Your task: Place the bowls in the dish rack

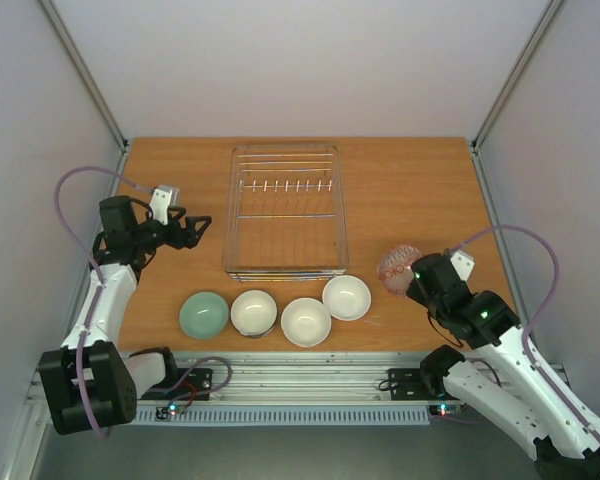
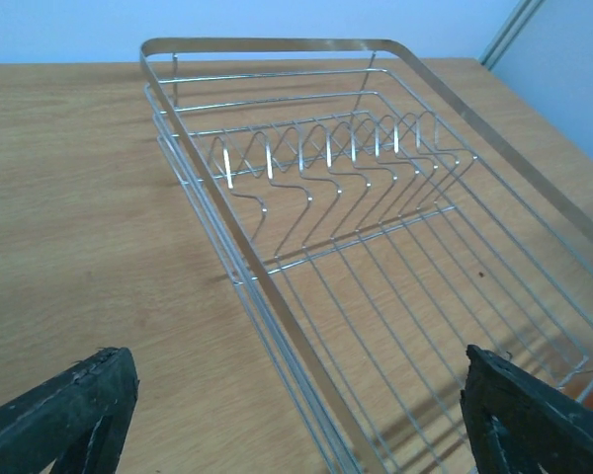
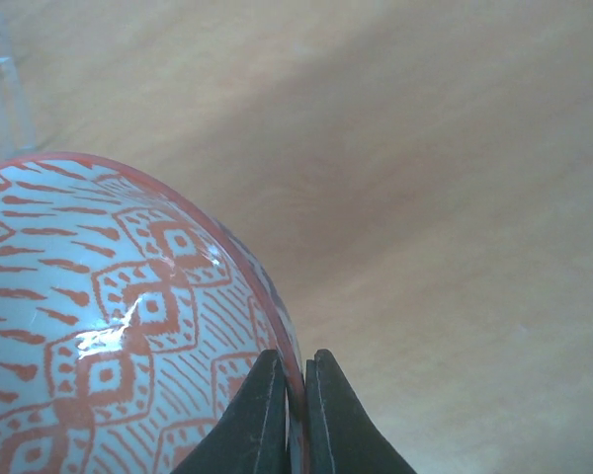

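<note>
The dish rack [image 1: 230, 215] is a silvery wire basket standing at the table's middle back, with nothing in it; its upright tines [image 2: 326, 158] show in the left wrist view. A pale green bowl [image 1: 203, 315] and three white-inside bowls [image 1: 253, 312] [image 1: 306, 321] [image 1: 347, 297] sit upright in a row in front of it. My left gripper [image 1: 202, 228] [image 2: 296, 405] is open and holds nothing, hovering over bare wood left of the rack. My right gripper [image 1: 412, 280] [image 3: 296, 395] is shut on the rim of a red-patterned bowl [image 1: 398, 266] [image 3: 99, 336], right of the rack.
Pale walls close in the wooden table [image 1: 410, 190] on the left, right and back. A metal rail [image 1: 310, 385] with both arm bases runs along the near edge. Bare wood lies between the rack and the walls.
</note>
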You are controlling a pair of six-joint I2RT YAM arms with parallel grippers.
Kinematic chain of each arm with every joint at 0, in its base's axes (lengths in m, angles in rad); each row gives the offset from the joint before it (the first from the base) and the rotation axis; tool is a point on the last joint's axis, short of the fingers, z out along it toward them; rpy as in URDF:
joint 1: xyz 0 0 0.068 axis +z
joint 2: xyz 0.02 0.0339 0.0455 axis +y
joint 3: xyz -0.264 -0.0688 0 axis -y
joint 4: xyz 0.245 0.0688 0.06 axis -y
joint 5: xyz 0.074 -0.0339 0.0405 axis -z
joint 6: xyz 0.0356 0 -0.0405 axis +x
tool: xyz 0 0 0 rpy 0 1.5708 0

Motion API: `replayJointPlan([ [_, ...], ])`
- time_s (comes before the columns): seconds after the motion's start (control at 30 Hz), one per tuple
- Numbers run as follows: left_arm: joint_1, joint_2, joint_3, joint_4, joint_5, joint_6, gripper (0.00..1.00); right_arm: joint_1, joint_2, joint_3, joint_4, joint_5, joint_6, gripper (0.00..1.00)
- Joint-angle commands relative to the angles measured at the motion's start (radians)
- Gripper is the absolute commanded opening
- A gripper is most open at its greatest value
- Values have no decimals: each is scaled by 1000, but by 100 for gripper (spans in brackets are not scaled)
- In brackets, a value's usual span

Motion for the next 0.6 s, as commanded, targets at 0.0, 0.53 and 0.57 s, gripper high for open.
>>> replayJointPlan([
  [0.0,3,-7,45,-60,113,47,92,5,87,66,314,-107,-219,1],
  [0.53,4,-36,94,-221,397,134,99,5,542,214,1103,-775,-397,1],
  [0.57,3,-40,92,-208,417,126,99,5,572,206,1169,-834,-380,1],
])
